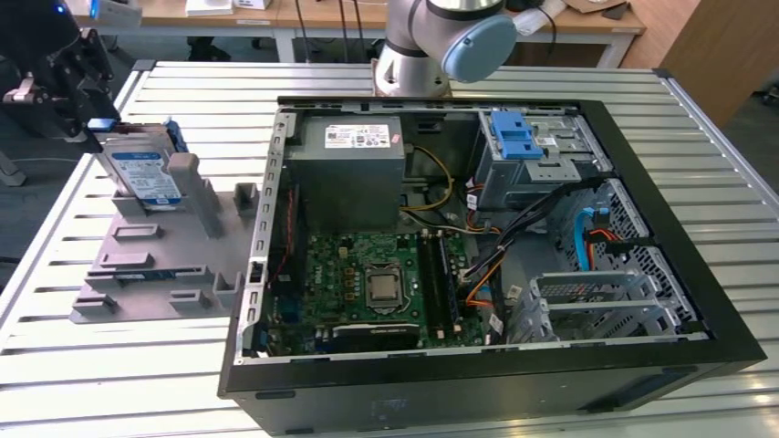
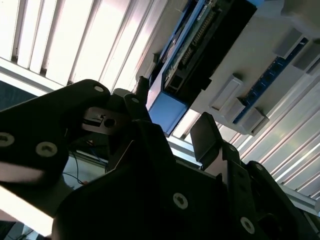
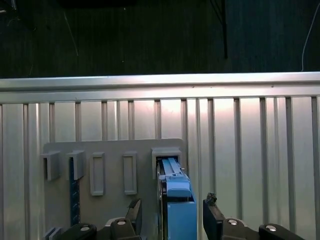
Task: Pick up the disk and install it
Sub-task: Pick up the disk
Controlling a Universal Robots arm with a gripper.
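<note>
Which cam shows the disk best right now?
Exterior view: the disk stands upright in the grey holder, label face visible. The first wrist view shows its blue-framed edge end-on between the fingers of the open gripper; the second wrist view shows one blue end and a dark edge.

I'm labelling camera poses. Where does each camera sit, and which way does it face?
Exterior view: above the table, looking down on case and disk; arm base and gripper show.
First wrist view: above the gripper, looking down at the disk between its open fingers.
Second wrist view: beside the gripper body, looking along it at the disk.
Shared: all show the disk.
</note>
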